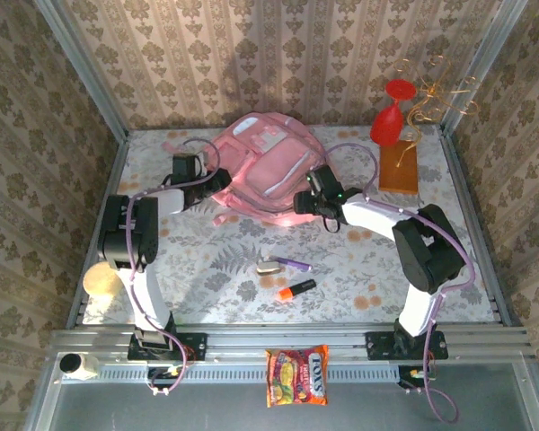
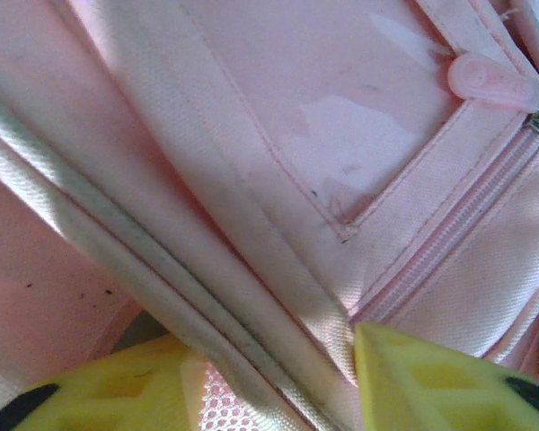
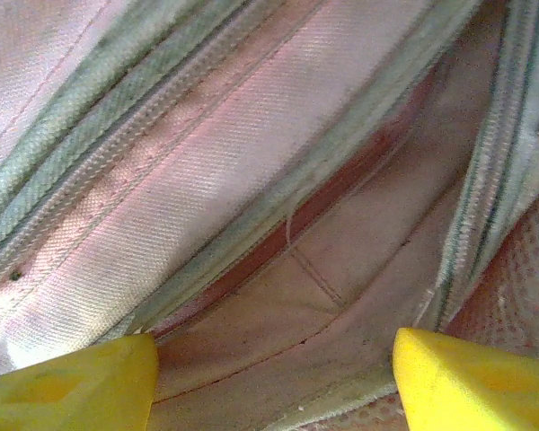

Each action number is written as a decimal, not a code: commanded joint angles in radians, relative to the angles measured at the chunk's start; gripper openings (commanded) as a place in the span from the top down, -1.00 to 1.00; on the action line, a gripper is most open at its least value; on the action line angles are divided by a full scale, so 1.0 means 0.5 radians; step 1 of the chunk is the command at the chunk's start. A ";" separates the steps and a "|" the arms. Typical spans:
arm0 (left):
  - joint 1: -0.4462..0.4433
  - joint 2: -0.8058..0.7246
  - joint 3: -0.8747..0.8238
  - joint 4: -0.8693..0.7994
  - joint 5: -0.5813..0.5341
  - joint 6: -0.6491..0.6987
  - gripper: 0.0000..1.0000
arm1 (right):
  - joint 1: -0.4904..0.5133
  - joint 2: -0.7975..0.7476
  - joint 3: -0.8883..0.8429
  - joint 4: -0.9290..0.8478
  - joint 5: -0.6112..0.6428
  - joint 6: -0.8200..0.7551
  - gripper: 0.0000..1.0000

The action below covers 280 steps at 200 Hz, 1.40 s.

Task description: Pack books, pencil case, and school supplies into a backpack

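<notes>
top external: soft, rounded pink woven backpack (image 1: pixel 265 162) lies between the hands. left gripper (image 1: pixel 221 182) is at its left edge, right gripper (image 1: pixel 300 199) at its right edge. orange-and-black marker (image 1: pixel 296 289) and purple pen (image 1: pixel 294 264) lie on the table (image 1: pixel 207 260) on the near side of both hands.

left wrist: grey piped hem (image 2: pixel 162 278) runs between the yellow fingers (image 2: pixel 117 386). cannot tell if it is pinched. zip (image 2: pixel 449 242) is ahead-right.

right wrist: fingers (image 3: pixel 472 377) spread wide, smooth lining (image 3: pixel 341 296) between them.

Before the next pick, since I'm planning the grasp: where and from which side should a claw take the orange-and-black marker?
Mid-barrel, from straight above, closing across its narrow width. The orange-and-black marker lies flat and slanted on the table, with bare surface along both long sides. The purple pen lies apart behind it.
</notes>
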 commanded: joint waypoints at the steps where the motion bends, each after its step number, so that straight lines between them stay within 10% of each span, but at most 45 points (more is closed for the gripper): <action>1: -0.037 0.098 -0.067 -0.140 -0.012 -0.022 0.28 | -0.052 0.029 0.065 -0.081 0.161 -0.089 -0.43; 58: -0.088 -0.065 -0.166 -0.038 0.015 -0.138 0.93 | -0.098 -0.114 0.174 -0.257 0.263 -0.263 -0.46; 191: -0.135 -0.439 -0.593 0.158 -0.211 -0.428 1.00 | 0.389 -0.118 -0.068 0.047 -0.726 0.488 -0.07; 280: -0.264 -0.614 -0.794 0.188 -0.264 -0.512 1.00 | -0.033 0.080 -0.009 0.005 -0.527 0.215 0.05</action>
